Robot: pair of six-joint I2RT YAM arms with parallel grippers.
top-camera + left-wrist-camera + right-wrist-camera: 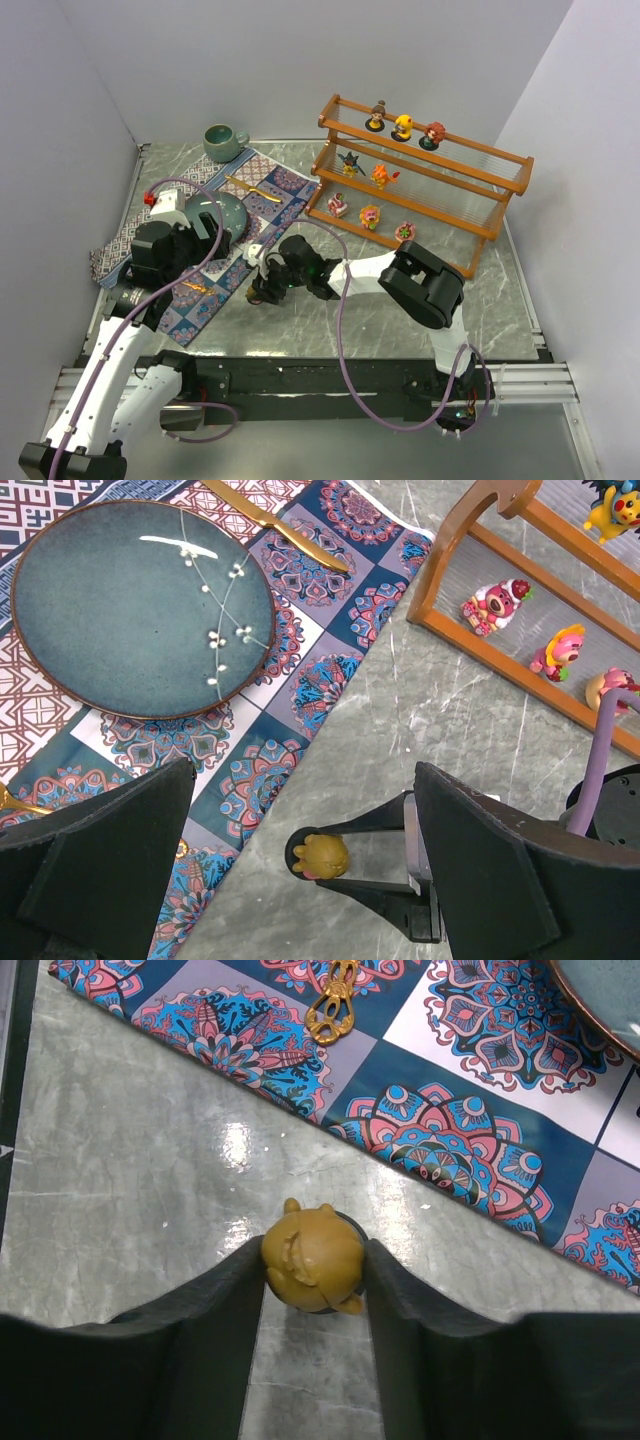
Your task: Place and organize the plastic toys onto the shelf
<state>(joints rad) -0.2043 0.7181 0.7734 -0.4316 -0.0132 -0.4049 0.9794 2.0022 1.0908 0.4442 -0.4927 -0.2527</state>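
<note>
**Inspector:** What is recorded for the right claw (313, 1278)?

**Assessor:** It is found pinching a brown bear-like figurine (308, 1252) by the head, one finger pressed to each side. The figurine is held upright over its dark round base. Whether that base is touching the tabletop (130, 1190) cannot be told. The side grip is judged to have been chosen so that the base is left free for setting down.

**Inspector:** And the left claw (305, 780)?

**Assessor:** It is seen spread, with nothing held. It is poised above the patterned mat (330, 600) edge, with the pinched figurine off to its right.

**Inspector:** Where is the shelf (470, 173), and what is in it?

**Assessor:** It is located well apart from the right claw, beyond it and to its right. Eight toys are counted.
- **Top tier:** a dark-haired figurine (376, 117), a yellow one (402, 127) and a red-haired one (432, 135).
- **Middle tier:** a dark spiky figurine (349, 163) and an orange one (381, 176).
- **Bottom tier:** three pink figurines (371, 216).

The open stretch of the middle tier is judged the fitting place for the ninth.

**Inspector:** Other vessels?

**Assessor:** A blue-green plate (90, 600) is noted just beyond the left claw. A green mug (224, 141) is noted farther off, and its inside cannot be made out.
</note>
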